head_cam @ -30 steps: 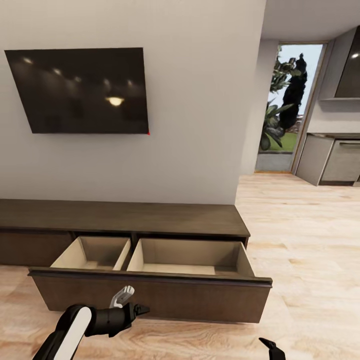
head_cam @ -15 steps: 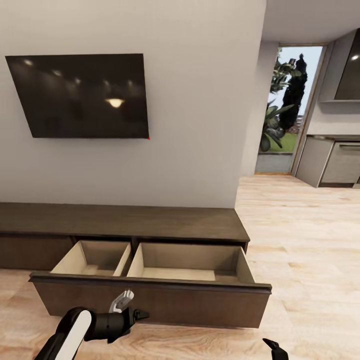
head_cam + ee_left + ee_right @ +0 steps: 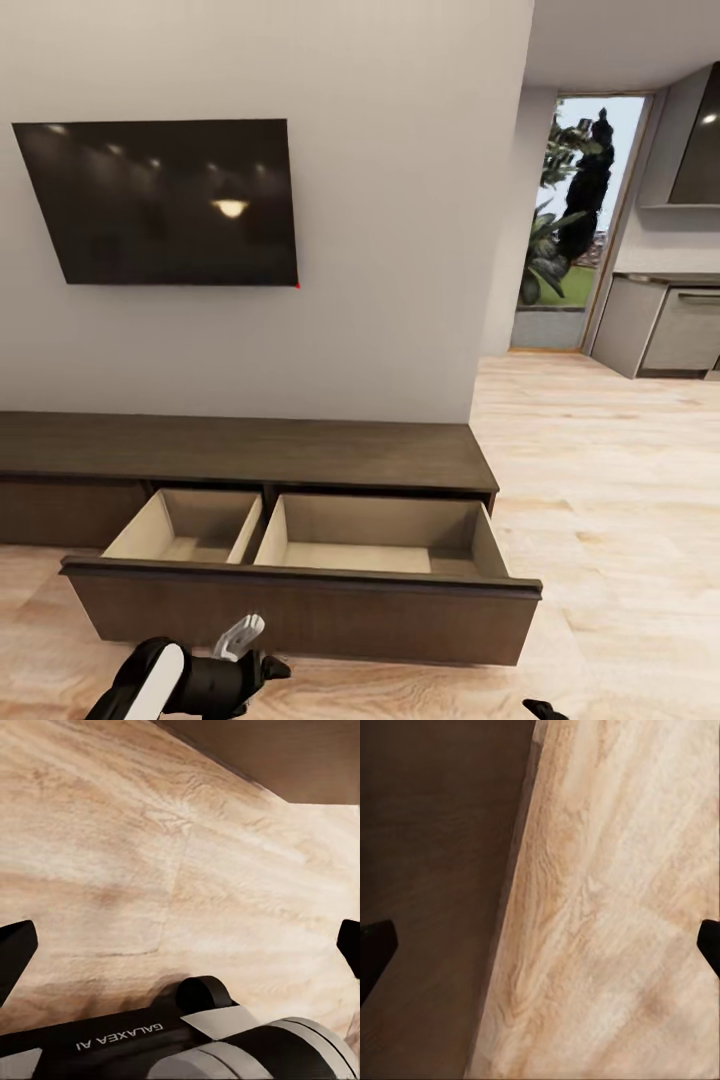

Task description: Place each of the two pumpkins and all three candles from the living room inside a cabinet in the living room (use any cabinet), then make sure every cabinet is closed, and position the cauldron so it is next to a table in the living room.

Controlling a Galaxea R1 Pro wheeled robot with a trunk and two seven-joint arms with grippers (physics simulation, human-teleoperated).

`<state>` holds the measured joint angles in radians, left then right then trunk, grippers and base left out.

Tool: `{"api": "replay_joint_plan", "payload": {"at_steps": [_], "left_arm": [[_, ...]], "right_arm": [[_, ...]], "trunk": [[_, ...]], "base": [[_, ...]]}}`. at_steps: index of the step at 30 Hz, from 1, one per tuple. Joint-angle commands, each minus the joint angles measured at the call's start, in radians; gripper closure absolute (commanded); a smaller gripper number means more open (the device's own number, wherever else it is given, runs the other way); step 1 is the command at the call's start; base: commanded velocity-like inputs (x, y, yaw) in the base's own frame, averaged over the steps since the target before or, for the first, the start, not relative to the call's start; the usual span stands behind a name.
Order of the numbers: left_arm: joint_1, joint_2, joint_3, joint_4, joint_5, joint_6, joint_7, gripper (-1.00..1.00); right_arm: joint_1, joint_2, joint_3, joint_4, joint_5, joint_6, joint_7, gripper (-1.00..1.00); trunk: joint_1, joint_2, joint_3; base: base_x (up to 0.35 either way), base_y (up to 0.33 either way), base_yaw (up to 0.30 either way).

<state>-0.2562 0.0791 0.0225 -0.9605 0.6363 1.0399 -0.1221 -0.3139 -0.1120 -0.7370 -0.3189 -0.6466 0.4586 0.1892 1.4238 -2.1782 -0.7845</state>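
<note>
The long, low dark brown cabinet [image 3: 250,450] stands against the wall with its wide drawer [image 3: 300,610] pulled out. Both pale compartments of the drawer, the left one [image 3: 185,530] and the right one [image 3: 375,540], hold nothing. My left gripper [image 3: 260,652] hangs open in front of the drawer front, low over the floor; in the left wrist view it [image 3: 180,945] has only floorboards between its fingers. My right gripper [image 3: 545,708] peeks in at the bottom edge, and in the right wrist view it [image 3: 540,945] is open beside the dark drawer front [image 3: 435,900]. Pumpkins, candles and cauldron are out of view.
A black television [image 3: 160,205] hangs on the grey wall above the cabinet. Light wood floor [image 3: 600,480] runs to the right toward a glass door [image 3: 575,230] and grey kitchen units [image 3: 665,320].
The whole picture has slid downward, so the camera has moved. Both grippers sit lower in the frame than before, and the drawer stays pulled out.
</note>
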Motion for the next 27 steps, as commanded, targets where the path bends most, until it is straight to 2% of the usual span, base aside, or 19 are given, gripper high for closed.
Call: {"api": "replay_joint_plan", "payload": {"at_steps": [1,3,5,8,10,12,15,16,17,19,22,27], "left_arm": [[0.000,0.000,0.001,0.030,-0.019,-0.004,0.008,-1.00],[0.000,0.001,0.003,0.074,-0.053,-0.023,0.017,-1.00],[0.000,0.002,0.003,0.125,-0.095,-0.075,0.023,-1.00],[0.000,0.001,0.003,0.174,-0.127,-0.148,0.026,-1.00],[0.000,0.000,0.003,0.216,-0.145,-0.202,0.028,-1.00],[0.000,0.001,0.003,0.252,-0.158,-0.246,0.033,-1.00],[0.000,0.002,0.002,0.275,-0.164,-0.272,0.053,-1.00],[0.000,0.002,0.001,0.279,-0.165,-0.277,0.058,-1.00],[0.000,0.002,-0.001,0.292,-0.166,-0.303,0.071,-1.00],[0.000,0.002,-0.001,0.319,-0.166,-0.353,0.081,-1.00],[0.000,0.002,0.002,0.361,-0.175,-0.387,0.087,-1.00],[0.000,0.001,0.003,0.386,-0.206,-0.406,0.092,-1.00]], "right_arm": [[0.000,0.000,0.001,0.000,0.033,-0.010,-0.007,-1.00],[0.000,0.001,0.001,-0.001,0.076,-0.020,-0.018,-1.00],[0.000,0.005,0.002,-0.001,0.119,-0.027,-0.027,-1.00],[-0.001,0.010,0.013,-0.002,0.141,-0.031,-0.029,-1.00],[-0.001,0.013,0.041,-0.003,0.150,-0.033,-0.031,-1.00],[0.000,0.014,0.100,-0.003,0.156,-0.036,-0.034,-1.00],[0.000,0.016,0.168,-0.003,0.158,-0.056,-0.035,-1.00],[0.000,0.016,0.178,-0.003,0.158,-0.064,-0.035,-1.00],[0.000,0.019,0.202,-0.003,0.159,-0.087,-0.036,-1.00],[0.000,0.024,0.227,-0.003,0.160,-0.105,-0.036,-1.00],[0.000,0.026,0.258,-0.003,0.160,-0.114,-0.036,-1.00],[0.000,0.034,0.361,-0.003,0.160,-0.119,-0.042,-1.00]], "trunk": [[-0.004,0.007,0.003],[-0.012,0.021,0.010],[-0.019,0.035,0.016],[-0.031,0.056,0.025],[-0.038,0.070,0.031],[-0.046,0.084,0.038],[-0.058,0.105,0.047],[-0.061,0.112,0.050],[-0.065,0.119,0.053],[-0.073,0.133,0.060],[-0.084,0.154,0.069],[-0.104,0.189,0.085]], "base": [[0.000,0.000,0.000],[0.000,0.000,0.000],[0.000,0.000,0.000],[0.000,0.000,0.000],[0.000,0.000,0.000],[0.000,0.000,0.000],[0.000,0.000,0.000],[0.000,0.000,0.000],[0.000,0.000,0.023],[0.000,0.000,0.133],[0.000,0.000,0.222],[-0.169,0.000,0.279]]}}
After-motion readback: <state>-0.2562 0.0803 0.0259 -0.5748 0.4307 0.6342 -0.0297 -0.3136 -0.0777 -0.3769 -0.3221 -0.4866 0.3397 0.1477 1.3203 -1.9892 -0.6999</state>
